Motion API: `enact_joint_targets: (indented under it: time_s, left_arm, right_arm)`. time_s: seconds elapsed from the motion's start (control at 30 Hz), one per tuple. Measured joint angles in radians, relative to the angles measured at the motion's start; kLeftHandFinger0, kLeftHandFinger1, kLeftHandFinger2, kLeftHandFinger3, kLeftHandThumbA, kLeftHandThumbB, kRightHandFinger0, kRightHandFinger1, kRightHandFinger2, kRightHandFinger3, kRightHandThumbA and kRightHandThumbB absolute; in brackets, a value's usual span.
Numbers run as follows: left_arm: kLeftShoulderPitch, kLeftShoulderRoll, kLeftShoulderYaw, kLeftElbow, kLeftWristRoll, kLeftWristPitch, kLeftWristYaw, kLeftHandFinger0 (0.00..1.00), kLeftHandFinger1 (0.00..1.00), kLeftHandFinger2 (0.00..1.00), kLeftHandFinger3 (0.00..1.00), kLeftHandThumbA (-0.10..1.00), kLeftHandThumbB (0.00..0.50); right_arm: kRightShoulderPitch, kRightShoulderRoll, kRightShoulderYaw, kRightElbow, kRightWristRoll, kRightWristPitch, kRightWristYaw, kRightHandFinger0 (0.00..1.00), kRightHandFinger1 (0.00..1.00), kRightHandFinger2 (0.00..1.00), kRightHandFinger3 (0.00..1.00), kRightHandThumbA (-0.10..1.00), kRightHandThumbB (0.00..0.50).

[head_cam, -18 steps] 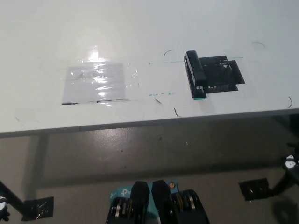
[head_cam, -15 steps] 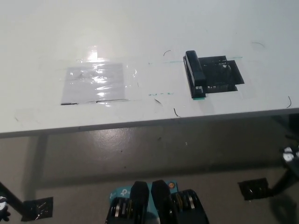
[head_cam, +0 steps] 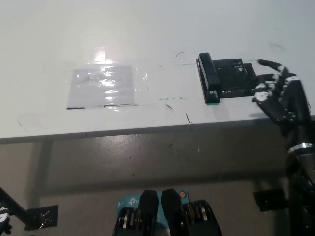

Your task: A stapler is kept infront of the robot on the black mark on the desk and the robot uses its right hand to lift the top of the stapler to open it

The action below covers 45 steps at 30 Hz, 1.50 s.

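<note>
A black stapler (head_cam: 208, 78) lies closed on the white desk (head_cam: 147, 39), along the left side of a black mark (head_cam: 237, 78). My black right hand (head_cam: 278, 93) hovers over the desk's front right part, just right of the black mark. Its fingers are spread and hold nothing. It is a short gap away from the stapler and does not touch it. Only a white sliver of my left hand (head_cam: 3, 218) shows at the lower left edge, below desk level.
A shiny clear sheet (head_cam: 102, 87) is taped to the desk at the left. The desk's front edge (head_cam: 147, 130) runs across the middle of the picture, with grey floor below. Black desk feet (head_cam: 42, 217) (head_cam: 268, 199) stand on the floor.
My right hand has come up from the lower right edge, below the desk, to beside the black mark. The stapler has not moved. The camera shifted slightly.
</note>
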Motion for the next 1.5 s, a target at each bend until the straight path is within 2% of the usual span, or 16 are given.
enact_joint_targets:
  time_s: [0.1,0.17,0.3,0.37,0.47,0.5,0.53,0.6,0.83,0.9,0.93,1.07,1.33,1.43,1.5]
  left_arm:
    - [-0.001,0.0,0.0,0.0,0.0,0.002,0.0,0.31,0.27,0.38,0.58,0.53,0.0]
    - [-0.003,0.0,-0.001,0.0,0.0,0.002,0.0,0.32,0.27,0.38,0.56,0.58,0.001]
    - [-0.011,0.0,-0.001,0.0,0.0,0.002,0.0,0.3,0.26,0.39,0.54,0.62,0.021]
    - [-0.014,0.0,-0.001,0.0,0.0,0.002,0.0,0.29,0.25,0.37,0.54,0.62,0.005]
    - [-0.014,0.0,-0.001,0.001,0.0,0.002,0.0,0.3,0.26,0.37,0.53,0.61,0.0]
    - [-0.014,0.0,-0.001,0.001,0.0,0.002,0.0,0.3,0.26,0.37,0.52,0.6,0.0]
    - [-0.014,0.0,-0.001,0.001,0.0,0.002,0.0,0.31,0.27,0.38,0.54,0.59,0.0]
    - [-0.014,-0.001,-0.001,0.001,0.0,0.002,0.0,0.31,0.28,0.39,0.55,0.57,0.0]
    - [-0.014,-0.002,0.0,0.001,0.0,0.002,0.0,0.29,0.26,0.39,0.56,0.5,0.0]
    - [-0.014,-0.002,0.0,0.001,0.0,0.002,0.0,0.3,0.27,0.39,0.55,0.5,0.0]
    - [-0.013,-0.002,0.0,0.0,0.0,0.002,0.0,0.3,0.27,0.39,0.58,0.49,0.0]
    - [-0.012,-0.002,0.002,0.0,-0.001,0.002,0.0,0.3,0.27,0.38,0.58,0.47,0.0]
    - [-0.008,-0.003,0.005,0.0,-0.001,0.003,0.0,0.29,0.26,0.39,0.6,0.47,0.0]
    - [-0.008,-0.003,0.005,-0.001,-0.001,0.003,0.001,0.29,0.27,0.4,0.62,0.47,0.0]
    - [-0.008,-0.003,0.005,-0.001,-0.001,0.003,0.0,0.29,0.27,0.39,0.59,0.46,0.0]
  right_arm:
    - [-0.003,0.025,0.001,0.004,0.005,0.026,0.001,0.31,0.34,0.44,0.7,0.13,0.0]
    - [-0.004,0.04,-0.004,0.016,0.013,0.037,0.0,0.34,0.36,0.44,0.71,0.17,0.0]
    - [-0.009,0.105,-0.051,0.058,0.054,0.067,-0.017,0.44,0.44,0.54,0.77,0.28,0.0]
    - [-0.009,0.139,-0.074,0.078,0.086,0.076,-0.031,0.46,0.48,0.6,0.82,0.34,0.0]
    - [-0.008,0.189,-0.103,0.108,0.143,0.083,-0.066,0.56,0.6,0.75,0.93,0.46,0.0]
    - [-0.008,0.206,-0.112,0.117,0.168,0.086,-0.081,0.57,0.62,0.77,0.94,0.48,0.0]
    - [-0.008,0.218,-0.12,0.123,0.183,0.088,-0.093,0.63,0.68,0.84,0.98,0.49,0.0]
    - [-0.01,0.253,-0.145,0.148,0.229,0.091,-0.127,0.67,0.72,0.88,1.0,0.51,0.0]
    - [-0.057,0.314,-0.214,0.233,0.359,0.1,-0.239,0.64,0.71,0.88,1.0,0.5,0.0]
    - [-0.085,0.324,-0.223,0.252,0.396,0.101,-0.27,0.61,0.68,0.84,0.99,0.46,0.0]
    - [-0.105,0.331,-0.233,0.265,0.413,0.102,-0.291,0.63,0.7,0.87,1.0,0.45,0.0]
    - [-0.177,0.346,-0.267,0.308,0.461,0.102,-0.351,0.62,0.71,0.87,1.0,0.42,0.0]
    - [-0.266,0.342,-0.292,0.337,0.506,0.102,-0.425,0.63,0.74,0.89,0.99,0.4,0.0]
    - [-0.286,0.337,-0.294,0.349,0.509,0.102,-0.439,0.58,0.69,0.84,0.96,0.35,0.0]
    - [-0.294,0.334,-0.297,0.358,0.509,0.102,-0.445,0.59,0.69,0.84,1.0,0.33,0.0]
